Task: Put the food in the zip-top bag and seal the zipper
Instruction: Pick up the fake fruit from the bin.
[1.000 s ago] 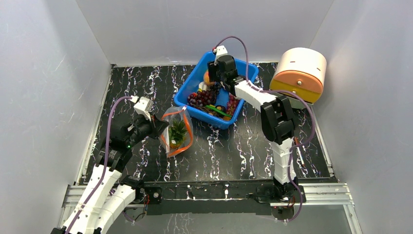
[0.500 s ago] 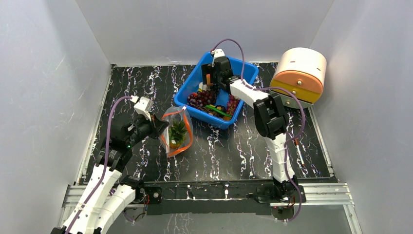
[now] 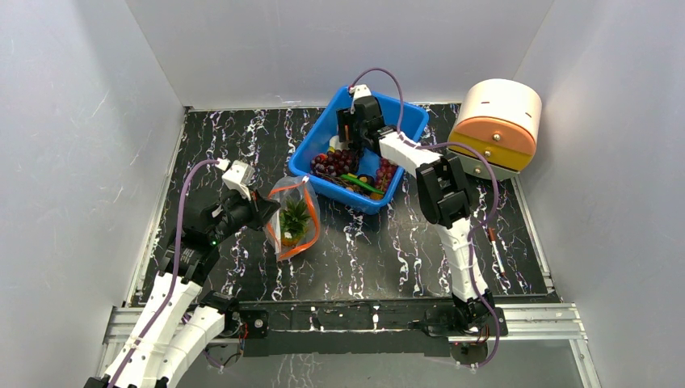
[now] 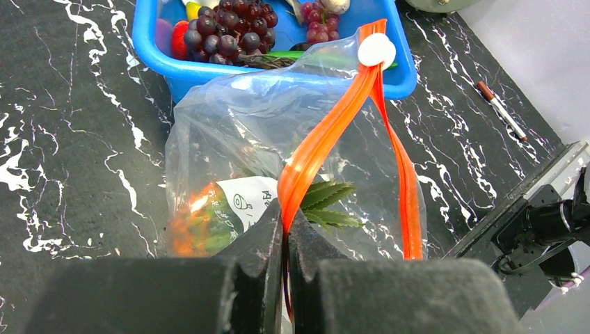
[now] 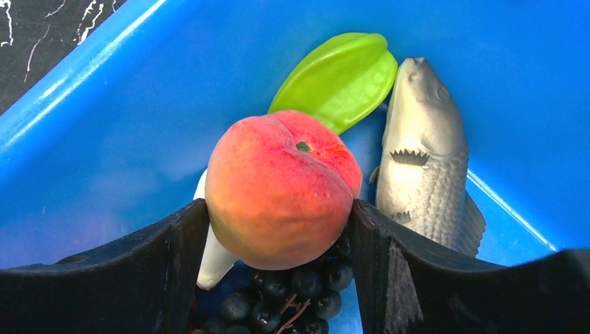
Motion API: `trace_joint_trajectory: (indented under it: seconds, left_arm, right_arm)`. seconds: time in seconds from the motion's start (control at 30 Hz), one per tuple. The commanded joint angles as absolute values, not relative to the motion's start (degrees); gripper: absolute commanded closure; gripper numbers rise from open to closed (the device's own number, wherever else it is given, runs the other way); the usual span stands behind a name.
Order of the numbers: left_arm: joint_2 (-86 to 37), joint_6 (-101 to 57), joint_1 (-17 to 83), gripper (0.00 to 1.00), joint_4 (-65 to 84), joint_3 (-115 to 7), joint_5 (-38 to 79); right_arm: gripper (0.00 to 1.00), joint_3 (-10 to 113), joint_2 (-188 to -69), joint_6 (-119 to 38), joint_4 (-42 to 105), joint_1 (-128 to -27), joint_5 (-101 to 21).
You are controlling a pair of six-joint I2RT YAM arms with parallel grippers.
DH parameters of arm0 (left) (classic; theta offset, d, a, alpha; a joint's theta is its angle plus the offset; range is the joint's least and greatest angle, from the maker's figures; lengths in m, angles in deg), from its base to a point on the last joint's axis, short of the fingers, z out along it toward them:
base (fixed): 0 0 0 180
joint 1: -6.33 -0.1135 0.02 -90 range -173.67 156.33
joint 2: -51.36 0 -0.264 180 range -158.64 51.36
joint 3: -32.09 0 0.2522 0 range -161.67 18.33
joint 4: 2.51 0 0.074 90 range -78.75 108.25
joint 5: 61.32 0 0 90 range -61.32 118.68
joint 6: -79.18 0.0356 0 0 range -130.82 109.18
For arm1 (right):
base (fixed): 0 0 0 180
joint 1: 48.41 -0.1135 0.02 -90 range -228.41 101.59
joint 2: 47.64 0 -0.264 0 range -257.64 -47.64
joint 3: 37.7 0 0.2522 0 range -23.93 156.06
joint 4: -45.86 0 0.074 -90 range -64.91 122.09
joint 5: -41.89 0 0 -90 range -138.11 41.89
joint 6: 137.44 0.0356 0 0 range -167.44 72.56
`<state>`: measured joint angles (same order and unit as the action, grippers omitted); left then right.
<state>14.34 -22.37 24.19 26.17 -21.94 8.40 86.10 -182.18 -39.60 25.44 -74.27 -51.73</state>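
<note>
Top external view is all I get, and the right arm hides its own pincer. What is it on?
Observer: The right pincer has a finger against each side of the peach, inside the blue bin.
Operator: What's around it?
Observer: A grey toy fish beside it, a green ridged piece beyond, dark grapes underneath.
Operator: And the left pincer?
Observer: The left pincer is shut on the zipper; green pineapple leaves show through the bag.

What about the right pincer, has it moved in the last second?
Yes. In the top view the right pincer has come down inside the blue bin, and its fingers now flank the peach.
</note>
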Motion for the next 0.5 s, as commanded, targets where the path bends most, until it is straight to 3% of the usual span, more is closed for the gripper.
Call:
trace_joint_trajectory:
  seconds: [0.0, 0.13, 0.47]
  left_arm:
    - [15.06, -21.81, 24.31, 1.0, 24.35, -21.85, 8.64]
    - [15.21, -21.68, 24.3, 1.0, 24.61, -21.95, 9.71]
    - [15.14, -21.63, 24.33, 1.0, 24.76, -22.05, 10.22]
  right_arm:
    - [0.38, 87.18, -180.62, -40.18, 28.73, -74.18, -50.76]
    - [0.47, 85.92, -178.67, -40.82, 29.29, -74.23, -51.09]
    - [0.52, 77.22, -170.75, -40.51, 33.72, -74.24, -50.26]
